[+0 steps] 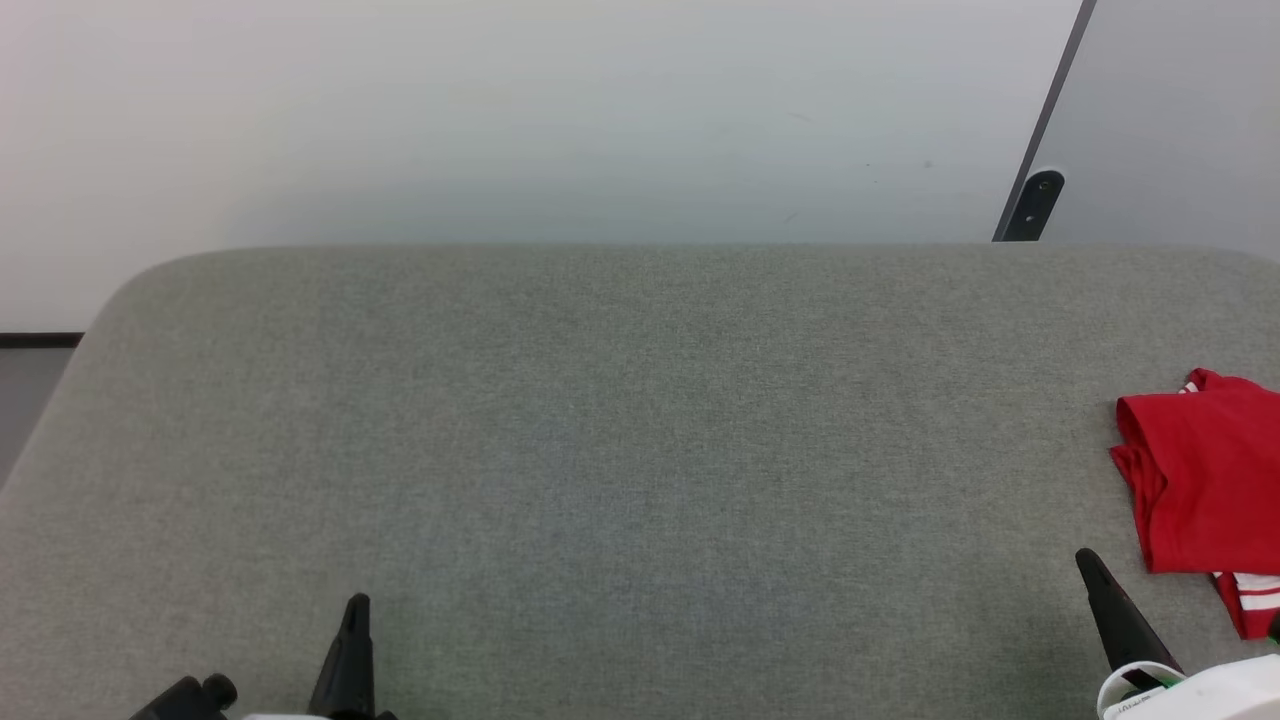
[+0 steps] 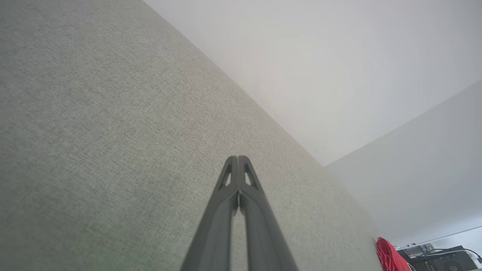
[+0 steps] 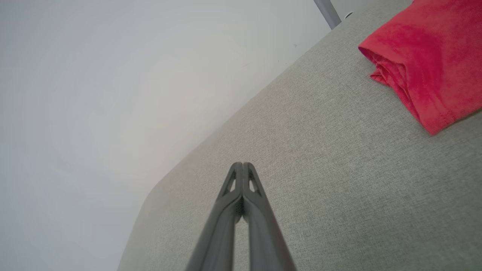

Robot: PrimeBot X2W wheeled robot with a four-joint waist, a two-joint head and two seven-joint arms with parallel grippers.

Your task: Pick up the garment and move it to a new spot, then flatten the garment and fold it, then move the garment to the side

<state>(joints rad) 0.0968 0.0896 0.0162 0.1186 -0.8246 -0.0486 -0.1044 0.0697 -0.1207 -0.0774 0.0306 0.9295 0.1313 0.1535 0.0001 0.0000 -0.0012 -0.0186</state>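
Observation:
The garment (image 1: 1205, 480) is a red T-shirt lying folded at the far right of the grey fabric surface (image 1: 620, 430), a white-and-red striped band peeking out at its near edge. It also appears as a red fold in the right wrist view (image 3: 429, 64) and as a small red patch in the left wrist view (image 2: 388, 256). My right gripper (image 1: 1086, 556) is shut and empty, just left of the garment's near corner and apart from it. At the lower left, my left gripper (image 1: 357, 603) is shut and empty, far from the garment. Both pairs of fingers press tip to tip in the wrist views (image 2: 238, 158) (image 3: 243, 164).
A white wall (image 1: 520, 120) stands behind the surface's far edge. A grey panel with a dark post and bracket (image 1: 1033, 200) rises at the back right. The surface's far left corner is rounded. Dark equipment (image 2: 444, 259) sits beyond the garment in the left wrist view.

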